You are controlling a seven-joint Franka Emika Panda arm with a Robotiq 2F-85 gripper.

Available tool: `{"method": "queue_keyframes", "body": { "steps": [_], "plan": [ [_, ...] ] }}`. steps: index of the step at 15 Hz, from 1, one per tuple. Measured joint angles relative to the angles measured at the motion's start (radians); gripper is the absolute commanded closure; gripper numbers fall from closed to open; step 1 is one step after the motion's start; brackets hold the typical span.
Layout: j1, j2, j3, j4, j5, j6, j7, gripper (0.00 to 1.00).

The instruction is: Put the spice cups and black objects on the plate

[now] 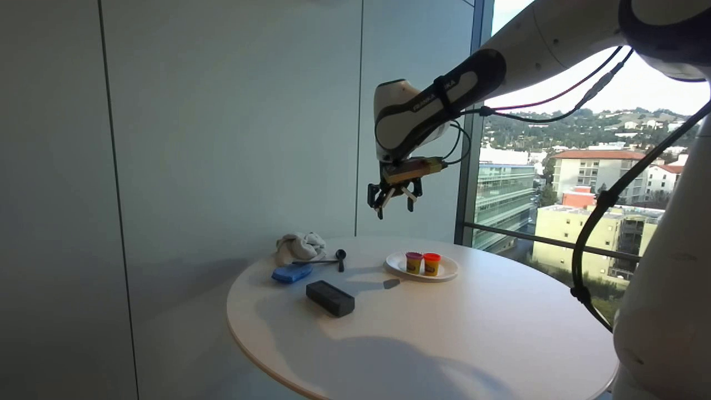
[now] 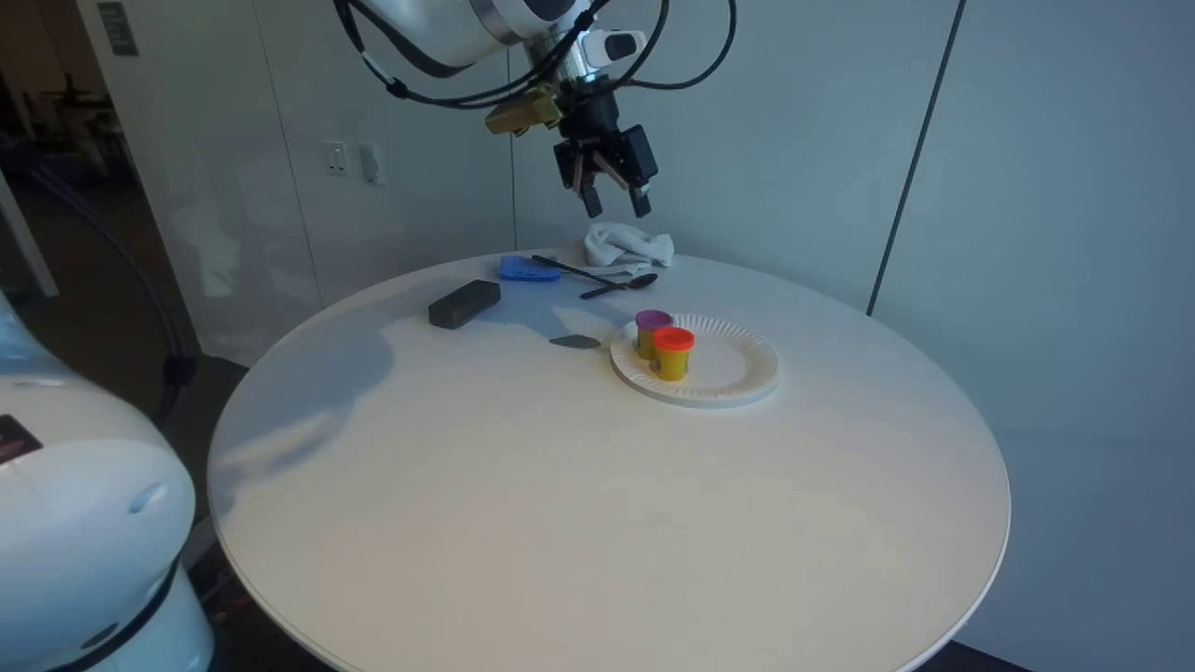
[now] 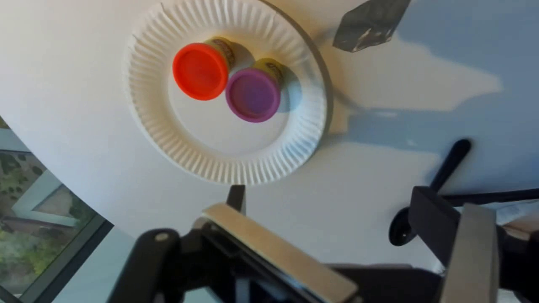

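- We are counting the cup part as done: the red-lidded yellow cup [image 3: 201,70] and the purple-lidded yellow cup [image 3: 254,93] are standing side by side on the ribbed paper plate [image 3: 236,172].
- We are judging the black part as unfinished: the charcoal-black block [image 1: 330,299] is lying well apart from the plate, and the black spoon [image 3: 447,169] and long black utensil [image 3: 497,197] are lying off it too, the spoon nearer.
- Just beside the plate a dark foil-like scrap [image 3: 372,25] is lying; we are leaving undecided whether it is counting as a black object.
- We are holding the Robotiq gripper [image 2: 617,214] well above the plate's level, its jaws standing wide apart with nothing between them.
- We are working on a round white table [image 2: 560,523]; farther from the plate than the spoon, a crumpled white cloth [image 1: 300,248] and a blue item [image 1: 291,273], too unclear for us to name, are lying. Shadows [image 1: 389,364] are crossing the table, some reaching the plate.
- Beyond the plate we are seeing pale wall panels [image 1: 233,139] in both exterior views, and in an exterior view a tall window [image 1: 555,242] looking onto buildings [image 1: 594,166].
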Motion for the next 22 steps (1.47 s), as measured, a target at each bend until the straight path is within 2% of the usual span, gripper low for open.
{"method": "queue_keyframes", "body": {
  "steps": [3, 7, 10, 13, 16, 18, 22],
  "plan": [
    [0.037, 0.032, 0.025, -0.007, 0.078, 0.09, -0.1, 0.0],
    [0.049, 0.138, 0.023, 0.025, 0.222, 0.144, -0.356, 0.0],
    [0.044, 0.22, 0.017, 0.097, 0.297, 0.131, -0.554, 0.0],
    [0.034, 0.287, 0.016, 0.198, 0.317, 0.082, -0.67, 0.0],
    [0.022, 0.345, 0.019, 0.291, 0.392, 0.049, -0.782, 0.0],
    [0.012, 0.385, 0.021, 0.351, 0.436, 0.004, -0.811, 0.0],
    [0.005, 0.474, 0.015, 0.47, 0.435, -0.098, -0.711, 0.0]
  ]
}}
